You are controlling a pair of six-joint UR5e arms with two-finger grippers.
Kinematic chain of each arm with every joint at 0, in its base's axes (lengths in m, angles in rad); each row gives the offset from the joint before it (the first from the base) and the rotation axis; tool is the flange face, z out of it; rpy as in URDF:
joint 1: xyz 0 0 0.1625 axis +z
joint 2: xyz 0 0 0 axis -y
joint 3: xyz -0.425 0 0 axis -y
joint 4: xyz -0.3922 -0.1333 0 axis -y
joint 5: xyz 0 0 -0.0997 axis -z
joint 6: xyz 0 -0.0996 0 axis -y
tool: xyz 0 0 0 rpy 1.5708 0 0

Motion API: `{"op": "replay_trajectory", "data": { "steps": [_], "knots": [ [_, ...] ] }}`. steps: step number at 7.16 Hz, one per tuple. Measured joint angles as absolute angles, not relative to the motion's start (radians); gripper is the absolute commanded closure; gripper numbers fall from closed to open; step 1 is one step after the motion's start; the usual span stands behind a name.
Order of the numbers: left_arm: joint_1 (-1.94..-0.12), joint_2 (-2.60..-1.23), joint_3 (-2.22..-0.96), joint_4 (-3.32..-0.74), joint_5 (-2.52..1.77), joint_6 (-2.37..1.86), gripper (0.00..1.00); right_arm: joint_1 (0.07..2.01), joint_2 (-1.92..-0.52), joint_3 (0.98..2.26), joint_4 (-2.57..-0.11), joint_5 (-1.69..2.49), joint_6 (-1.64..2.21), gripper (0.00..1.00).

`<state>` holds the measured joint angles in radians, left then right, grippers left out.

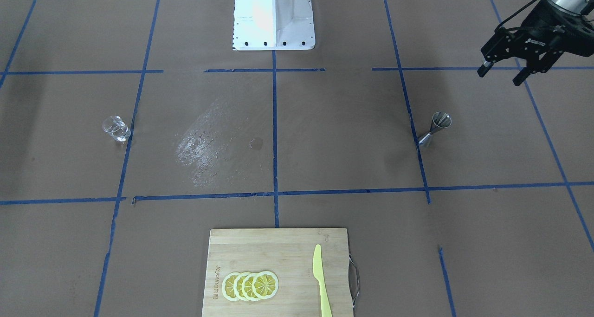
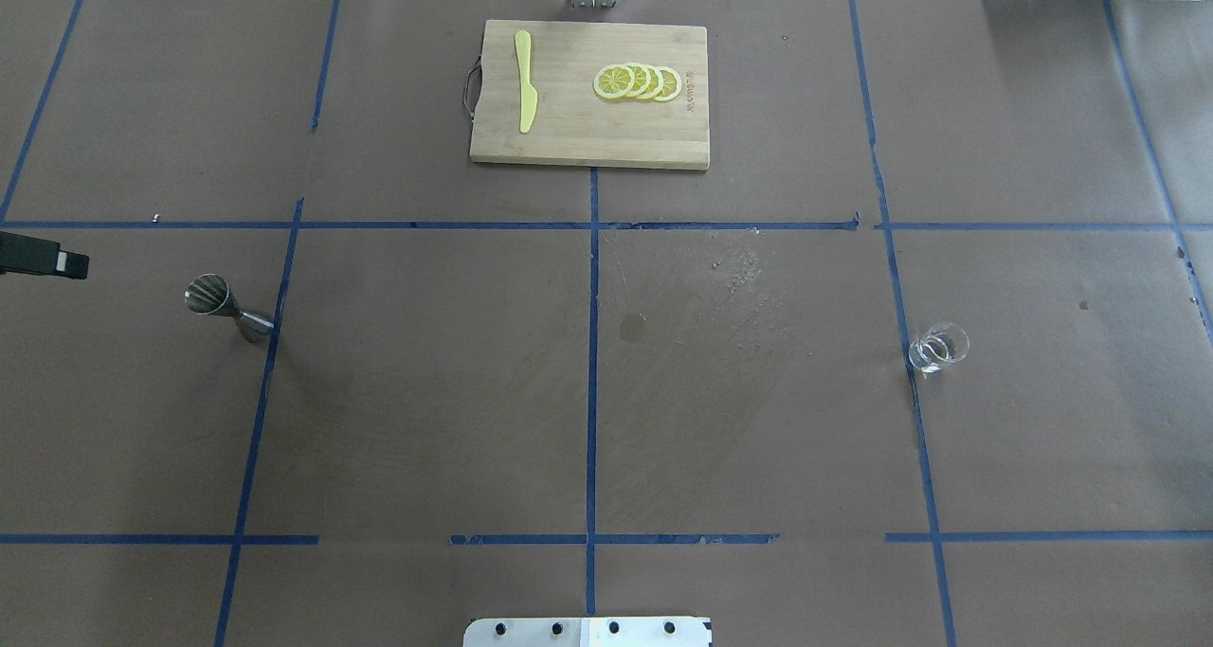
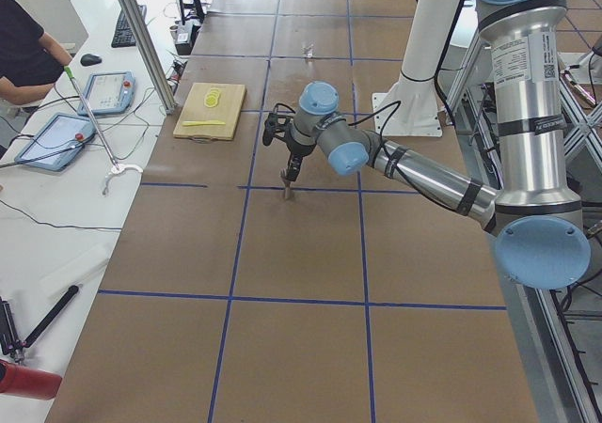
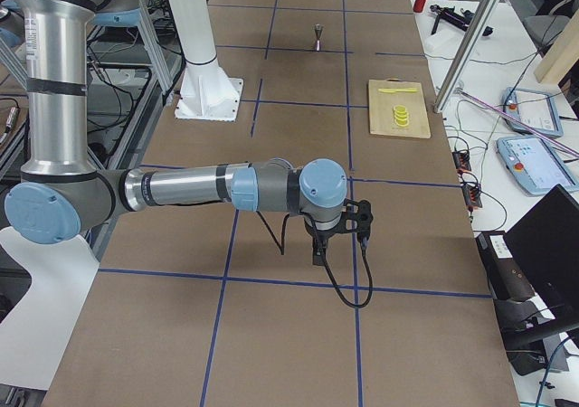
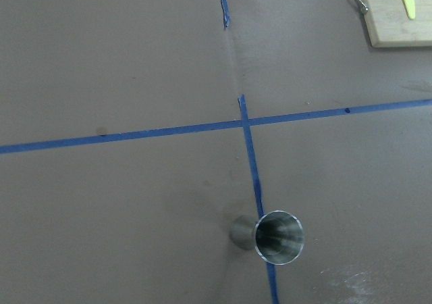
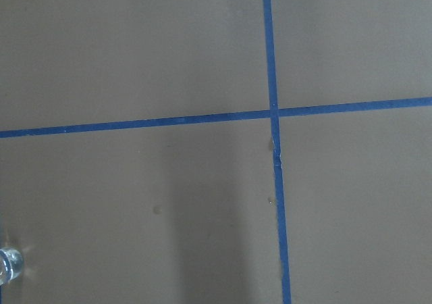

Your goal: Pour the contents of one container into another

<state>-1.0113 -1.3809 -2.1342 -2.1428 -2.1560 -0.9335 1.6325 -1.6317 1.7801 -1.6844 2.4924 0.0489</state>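
Note:
The clear glass cup [image 1: 116, 128] stands upright on the brown table, on the robot's right side; it also shows as the cup [image 2: 938, 348] and at the lower left edge of the right wrist view, cup [image 6: 8, 263]. The steel jigger [image 1: 435, 129] stands upright on the robot's left side, jigger [image 2: 227, 308], and sits low in the left wrist view, jigger [image 5: 277, 236]. My left gripper [image 1: 502, 74] hovers open and empty, above and behind the jigger. My right gripper [image 4: 336, 244] appears only in the exterior right view, high over the table; it is open.
A wooden cutting board [image 1: 260, 247] lies at the table's far edge, carrying a yellow knife [image 1: 321, 280] and several lemon slices [image 1: 250, 285]. A wet patch [image 1: 204, 143] marks the paper between cup and jigger. The robot base [image 1: 274, 17] is at centre rear.

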Motion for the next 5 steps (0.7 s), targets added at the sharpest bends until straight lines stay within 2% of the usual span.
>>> {"op": "replay_trajectory", "data": {
  "steps": [2,5],
  "knots": [
    [-0.815,-1.350,-2.139,-2.272,-1.909,-1.179,0.00,1.618,-1.628,1.783,-1.682,2.507,0.049,0.00],
    [-0.568,-1.326,-2.137,-2.278,-1.496,-1.271,0.00,1.615,-1.633,1.787,-1.679,2.510,0.051,0.00]
  ]
}}
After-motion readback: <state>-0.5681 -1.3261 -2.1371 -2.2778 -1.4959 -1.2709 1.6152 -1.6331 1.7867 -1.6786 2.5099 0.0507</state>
